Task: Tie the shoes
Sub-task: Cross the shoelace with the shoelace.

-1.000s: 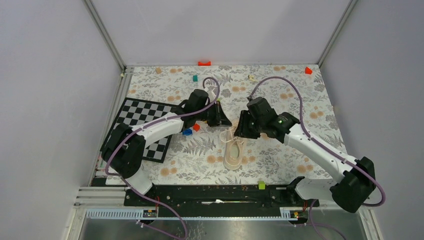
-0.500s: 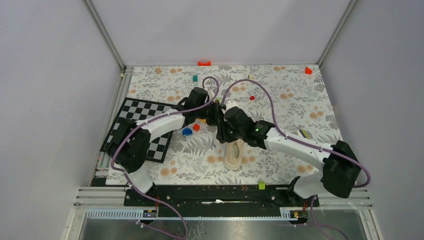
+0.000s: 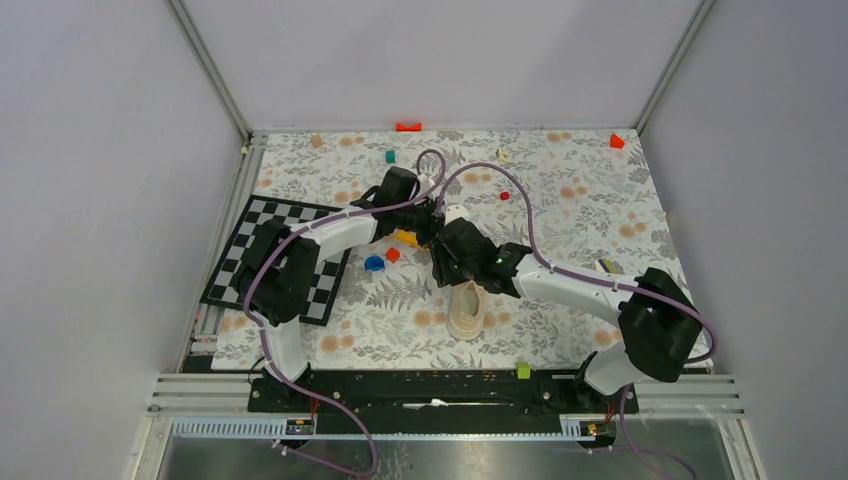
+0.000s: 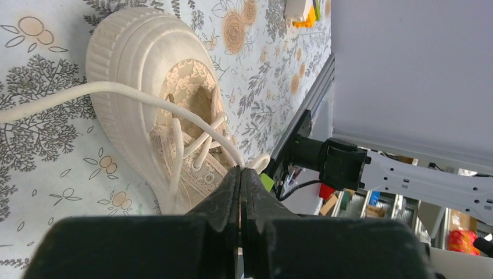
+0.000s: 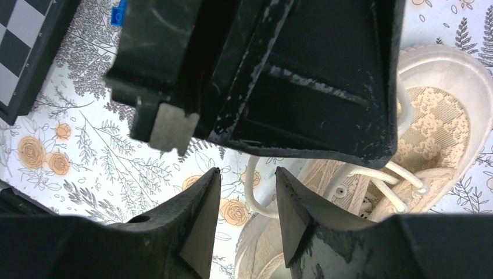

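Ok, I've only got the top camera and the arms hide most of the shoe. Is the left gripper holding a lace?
Observer: Yes, the left gripper is shut on a lace that runs across the heel of the shoe.
Operator: And the right one?
Observer: The right gripper is open, nothing between its fingers; a slack loop of lace hangs in the air by their tips.
Operator: Any bow yet?
Observer: No bow shows in either wrist view.

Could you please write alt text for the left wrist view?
The shut left hand pinches a cream lace of a cream sneaker lying on the floral table cover. The lace runs across the shoe and off the picture's left edge.
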Tool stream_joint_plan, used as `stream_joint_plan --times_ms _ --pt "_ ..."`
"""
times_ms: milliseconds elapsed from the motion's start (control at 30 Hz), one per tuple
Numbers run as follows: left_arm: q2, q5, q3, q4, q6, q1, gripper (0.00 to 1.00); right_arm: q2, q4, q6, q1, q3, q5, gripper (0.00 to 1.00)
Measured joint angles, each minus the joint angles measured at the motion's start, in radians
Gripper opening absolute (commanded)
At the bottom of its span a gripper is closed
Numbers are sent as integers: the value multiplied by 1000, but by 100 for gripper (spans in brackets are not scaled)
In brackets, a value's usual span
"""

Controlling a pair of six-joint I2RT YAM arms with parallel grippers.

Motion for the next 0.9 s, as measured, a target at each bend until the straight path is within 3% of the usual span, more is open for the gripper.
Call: stream_joint_plan --times_ms 367,667,900 --pt "106 151 157 -95 111 3 0 64 27 -1 3 -11 8 45" --pt "156 207 173 -130 145 7 0 82 40 2 6 -12 23 10" --pt "156 209 173 -125 138 11 0 -19 48 11 7 -73 -9 4"
